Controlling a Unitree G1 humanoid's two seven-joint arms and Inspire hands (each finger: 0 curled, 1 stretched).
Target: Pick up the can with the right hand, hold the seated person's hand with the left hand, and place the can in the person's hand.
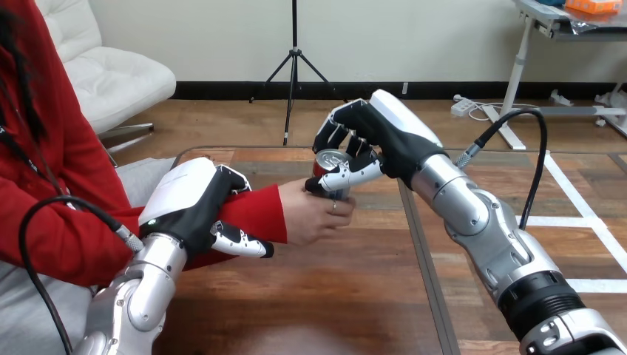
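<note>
Red can (330, 160): red-sided with a silver top, upright, raised above the table between the robot's right hand and the person's hand. Its top faces up and shows between the robot's fingers.
Right hand (384, 137): reaches in from the right and sits over the can. Its fingers curl down round the rim and far side, and its thumb (347, 176) crosses the can's near side, so the can is clamped between them.
Person's hand (314, 216): comes from the left and sits just under the can, against its lower part. Its fingers bend up beside the can's base, close below the robot's thumb; I cannot tell whether they touch that thumb.
Left hand (194, 203): set on the person's forearm, a little back from the cuff. Its fingers wrap over the top of the forearm and its thumb (240, 240) closes in underneath, so the forearm is clasped.
Red sleeve (260, 211): runs from the left side across to its cuff, which ends at the person's hand; the left hand covers its middle part.
Right arm (480, 222): silver, rising from the lower right corner up and leftward to the hand.
Left arm (144, 292): silver, rising from the bottom left to the hand on the sleeve.
Wooden table (333, 296): brown boards with a dark seam running front to back under the right arm; it lies beneath the hands and the can.
</note>
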